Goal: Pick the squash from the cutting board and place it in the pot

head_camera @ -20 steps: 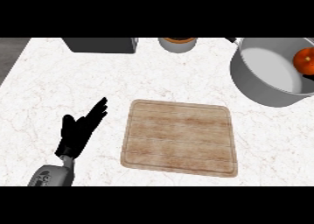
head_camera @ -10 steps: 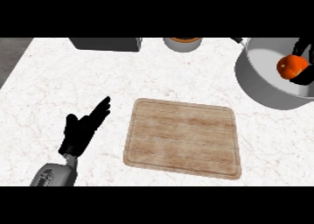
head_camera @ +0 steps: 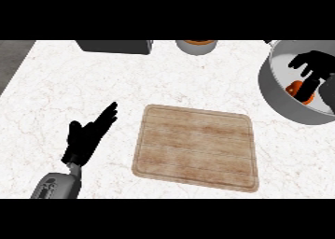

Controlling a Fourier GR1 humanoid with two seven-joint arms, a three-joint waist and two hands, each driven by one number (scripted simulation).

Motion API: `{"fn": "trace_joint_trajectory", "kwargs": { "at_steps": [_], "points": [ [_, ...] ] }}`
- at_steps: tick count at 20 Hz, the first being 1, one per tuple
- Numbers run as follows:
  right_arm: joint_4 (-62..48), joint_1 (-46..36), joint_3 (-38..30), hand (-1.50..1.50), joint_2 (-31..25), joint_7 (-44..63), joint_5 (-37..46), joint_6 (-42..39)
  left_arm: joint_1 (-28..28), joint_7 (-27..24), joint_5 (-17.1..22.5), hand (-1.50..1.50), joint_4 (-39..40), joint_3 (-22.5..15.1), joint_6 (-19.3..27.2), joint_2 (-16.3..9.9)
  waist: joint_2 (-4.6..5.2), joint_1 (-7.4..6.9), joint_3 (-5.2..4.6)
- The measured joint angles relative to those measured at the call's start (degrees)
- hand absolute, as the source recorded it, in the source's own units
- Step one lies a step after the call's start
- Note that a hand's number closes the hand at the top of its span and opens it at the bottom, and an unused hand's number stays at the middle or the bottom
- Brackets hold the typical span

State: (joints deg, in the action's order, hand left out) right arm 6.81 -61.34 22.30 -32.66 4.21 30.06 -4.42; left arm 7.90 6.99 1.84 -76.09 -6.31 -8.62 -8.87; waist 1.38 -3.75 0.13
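- The right hand [head_camera: 314, 65] hangs over the open mouth of the pot [head_camera: 275, 88] at the counter's far right; its fingers curl downward above the squash [head_camera: 298, 90], and whether they actually pinch it I cannot tell, since the hand hides most of it.
- The squash, an orange patch, shows inside the pot's wall, low against the grey interior; I judge the placing all but done, with only the letting go and the lift of the hand left.
- The cutting board [head_camera: 196, 147] lies bare in the middle of the counter [head_camera: 73, 88], well apart from the pot.
- The left hand [head_camera: 87, 137] rests beside the board's left edge, fingers spread and straight, holding nothing; it seems parked there to keep out of the way.
- A dark box [head_camera: 115, 46] and a small cup [head_camera: 196, 46] sit along the far edge.
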Motion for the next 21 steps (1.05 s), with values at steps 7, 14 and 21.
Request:
{"fn": "trace_joint_trajectory", "kwargs": {
  "at_steps": [7, 14, 21],
  "points": [
    [3.15, -1.20, -11.66, -1.50, 2.35, -6.91, -10.81, 8.66, -0.42, -0.22, -0.49, 0.00, 0.07, -0.08, 0.76, 0.61, -0.24, 0.86, 0.14],
    [4.80, -1.02, -25.12, -1.50, -0.92, -13.15, -22.72, 16.85, -0.58, 0.49, -0.43, 0.00, -0.91, 0.06, 0.93, 0.66, -0.30, 1.36, 0.12],
    [5.30, 2.24, -34.77, -1.50, -6.94, -20.78, -30.83, 17.66, -2.13, 0.29, -0.41, 0.00, -1.62, 0.24, 0.43, 0.23, -0.47, 1.76, 0.06]
  ]
}}
